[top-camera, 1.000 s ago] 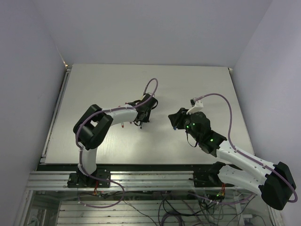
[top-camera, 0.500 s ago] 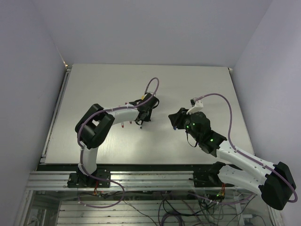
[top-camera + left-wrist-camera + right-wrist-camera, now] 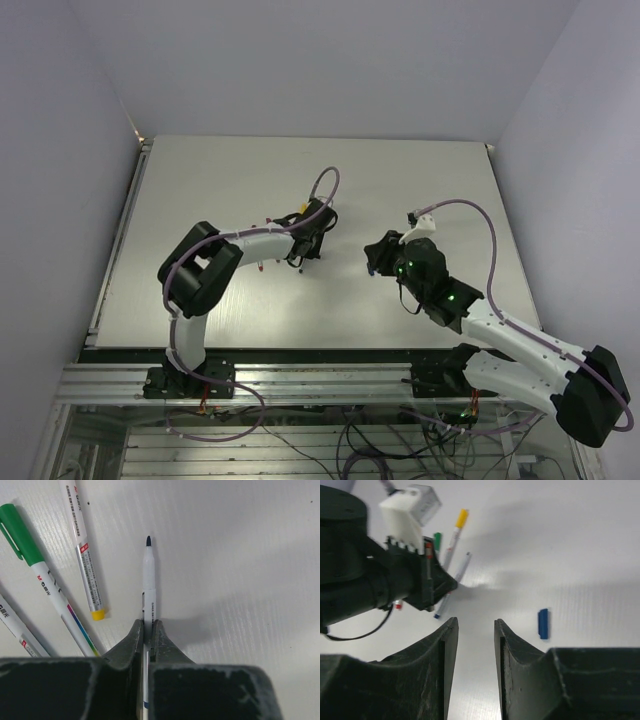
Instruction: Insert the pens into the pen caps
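Left claw [image 3: 148, 630] just clamped the blue-tipped pen [image 3: 149, 580], well apart from the blue cap [image 3: 543, 623]; right claw [image 3: 472, 645] half-open, empty near that cap; thin pen may swivel in the pinch.

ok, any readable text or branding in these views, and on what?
"M&G" (red logo, as best I can read it; the characters after it are unreadable): barrel of the white plastic pen with the green cap.
Fine print on the white pen with the yellow end: too small to read.
Label on the thin white blue-tipped pen in the left pincer: too small to read.
Other views: nothing legible.
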`<state>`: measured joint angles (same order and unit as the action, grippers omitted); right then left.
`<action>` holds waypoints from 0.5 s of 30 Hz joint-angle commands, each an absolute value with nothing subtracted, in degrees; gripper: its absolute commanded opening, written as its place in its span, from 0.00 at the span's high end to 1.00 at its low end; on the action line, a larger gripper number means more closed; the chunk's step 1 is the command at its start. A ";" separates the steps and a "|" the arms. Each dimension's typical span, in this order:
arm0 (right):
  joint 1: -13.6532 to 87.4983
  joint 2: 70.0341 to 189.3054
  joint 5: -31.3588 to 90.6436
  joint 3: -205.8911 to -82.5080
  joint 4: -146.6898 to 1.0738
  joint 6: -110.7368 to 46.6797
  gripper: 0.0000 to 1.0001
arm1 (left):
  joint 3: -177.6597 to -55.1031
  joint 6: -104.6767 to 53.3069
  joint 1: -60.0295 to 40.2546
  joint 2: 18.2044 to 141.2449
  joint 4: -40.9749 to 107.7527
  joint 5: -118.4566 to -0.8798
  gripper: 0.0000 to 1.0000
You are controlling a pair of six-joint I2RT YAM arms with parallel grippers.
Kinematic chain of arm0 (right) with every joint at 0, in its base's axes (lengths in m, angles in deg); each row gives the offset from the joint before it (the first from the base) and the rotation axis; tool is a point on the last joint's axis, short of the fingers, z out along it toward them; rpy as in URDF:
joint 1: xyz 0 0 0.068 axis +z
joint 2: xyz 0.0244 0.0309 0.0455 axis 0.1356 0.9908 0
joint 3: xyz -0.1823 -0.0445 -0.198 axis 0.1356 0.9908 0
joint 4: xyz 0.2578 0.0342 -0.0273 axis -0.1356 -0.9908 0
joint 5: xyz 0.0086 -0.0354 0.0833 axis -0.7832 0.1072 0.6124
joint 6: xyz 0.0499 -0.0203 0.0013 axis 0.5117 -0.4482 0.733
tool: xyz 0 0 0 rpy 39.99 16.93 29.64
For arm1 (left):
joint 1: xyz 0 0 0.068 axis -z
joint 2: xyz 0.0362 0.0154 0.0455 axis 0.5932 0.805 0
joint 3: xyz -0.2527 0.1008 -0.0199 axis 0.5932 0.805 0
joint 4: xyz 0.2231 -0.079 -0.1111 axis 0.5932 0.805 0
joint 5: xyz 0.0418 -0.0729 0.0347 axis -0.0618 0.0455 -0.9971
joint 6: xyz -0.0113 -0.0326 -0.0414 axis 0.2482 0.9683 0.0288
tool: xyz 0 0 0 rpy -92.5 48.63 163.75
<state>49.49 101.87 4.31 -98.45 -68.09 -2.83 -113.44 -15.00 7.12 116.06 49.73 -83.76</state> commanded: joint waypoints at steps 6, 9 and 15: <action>49.51 106.28 -3.47 -102.24 -81.22 0.70 0.67 | -105.05 -14.59 8.66 112.16 50.73 -70.41 0.93; 49.26 108.41 -2.49 -102.29 -82.34 0.86 0.67 | -104.56 -14.68 9.06 107.85 49.61 -69.20 0.93; 47.04 114.18 1.48 -103.49 -83.10 0.35 0.68 | -102.05 -14.13 10.38 100.77 47.02 -66.10 0.93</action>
